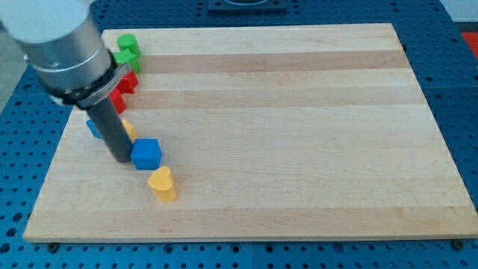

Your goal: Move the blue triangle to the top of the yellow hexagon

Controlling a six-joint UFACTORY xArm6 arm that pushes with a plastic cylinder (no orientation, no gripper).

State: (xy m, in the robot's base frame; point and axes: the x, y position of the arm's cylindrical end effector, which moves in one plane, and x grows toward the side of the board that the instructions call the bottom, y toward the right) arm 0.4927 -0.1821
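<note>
A blue block [92, 128] peeks out at the left of my rod, its shape mostly hidden. A yellow block [128, 128] peeks out at the rod's right, and its shape is hidden too. My tip [122, 159] rests on the board just below both, touching or nearly touching the left side of a blue cube-like block [146, 154]. A yellow heart [162, 184] lies below and right of that cube.
Two green blocks [127, 49] sit near the board's top-left corner. Two red blocks [125, 86] lie just below them, partly under the arm's grey body [63, 45]. The wooden board's left edge [56, 168] is well to the left of the tip.
</note>
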